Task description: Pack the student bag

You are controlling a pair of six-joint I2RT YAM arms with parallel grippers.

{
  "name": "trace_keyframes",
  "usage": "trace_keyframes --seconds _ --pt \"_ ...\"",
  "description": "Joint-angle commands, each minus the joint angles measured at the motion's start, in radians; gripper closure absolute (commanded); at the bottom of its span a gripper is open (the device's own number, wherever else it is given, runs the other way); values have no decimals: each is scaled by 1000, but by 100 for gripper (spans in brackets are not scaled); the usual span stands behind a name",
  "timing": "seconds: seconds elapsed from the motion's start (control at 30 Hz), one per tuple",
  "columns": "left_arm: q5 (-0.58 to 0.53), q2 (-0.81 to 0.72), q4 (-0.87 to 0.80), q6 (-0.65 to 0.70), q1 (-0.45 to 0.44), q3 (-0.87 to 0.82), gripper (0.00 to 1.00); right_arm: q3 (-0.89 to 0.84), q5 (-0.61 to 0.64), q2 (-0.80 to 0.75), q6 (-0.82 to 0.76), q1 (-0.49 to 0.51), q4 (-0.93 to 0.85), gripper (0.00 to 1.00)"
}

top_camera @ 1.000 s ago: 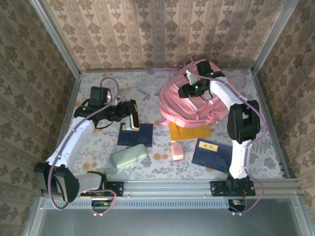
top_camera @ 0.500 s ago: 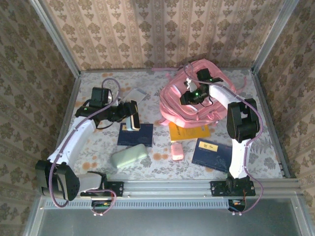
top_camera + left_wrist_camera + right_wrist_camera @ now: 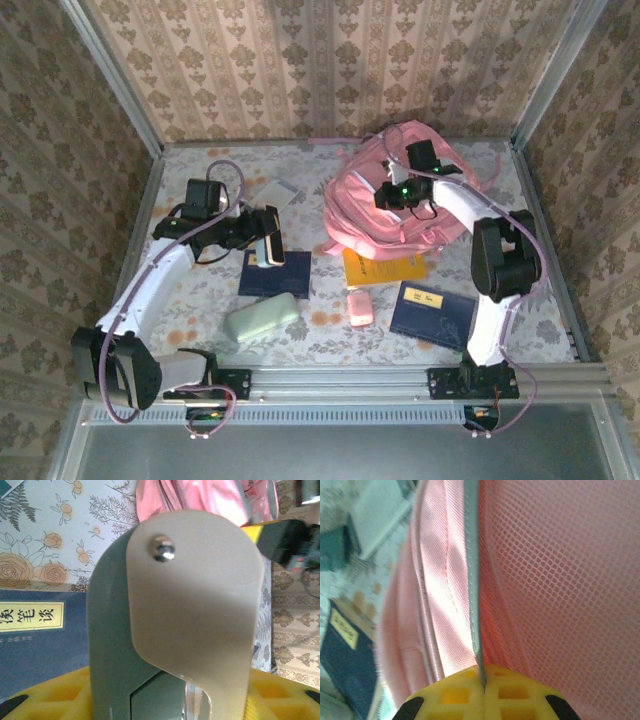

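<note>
Overhead view with both wrist views. The right gripper (image 3: 393, 196) sits on top of the student bag (image 3: 358, 212), which lies right of centre toward the back of the flowered table (image 3: 200, 290). Its yellow pads (image 3: 455, 695) are pressed together, pinching a thin grey trim (image 3: 471, 555) of the bag. Pink mesh (image 3: 560, 580) lies to one side of the trim and smooth pink fabric to the other.

The left gripper (image 3: 266, 238) is well to the left of the bag and apart from it. Its pads clamp the lower part of a grey and cream object (image 3: 175, 605) with a metal rivet (image 3: 163, 548); the object stands upright between them. What kind of object it is cannot be told.

Directly beneath the left gripper lies a dark blue book (image 3: 275, 275) with a yellow label. Nearer the arm bases is a pale green case (image 3: 262, 318). Beyond the gripper, toward the back wall, lies a white booklet (image 3: 276, 192).

Just on the near side of the right gripper, a yellow book (image 3: 385, 268) touches the bag's edge. A small pink case (image 3: 360, 307) and a second blue book (image 3: 432, 312) lie nearer still.
</note>
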Motion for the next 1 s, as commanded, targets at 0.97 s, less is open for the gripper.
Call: trace_keyframes --seconds 0.97 --pt "14 654 307 -263 -186 549 54 -128 -508 -379 719 -151 690 100"
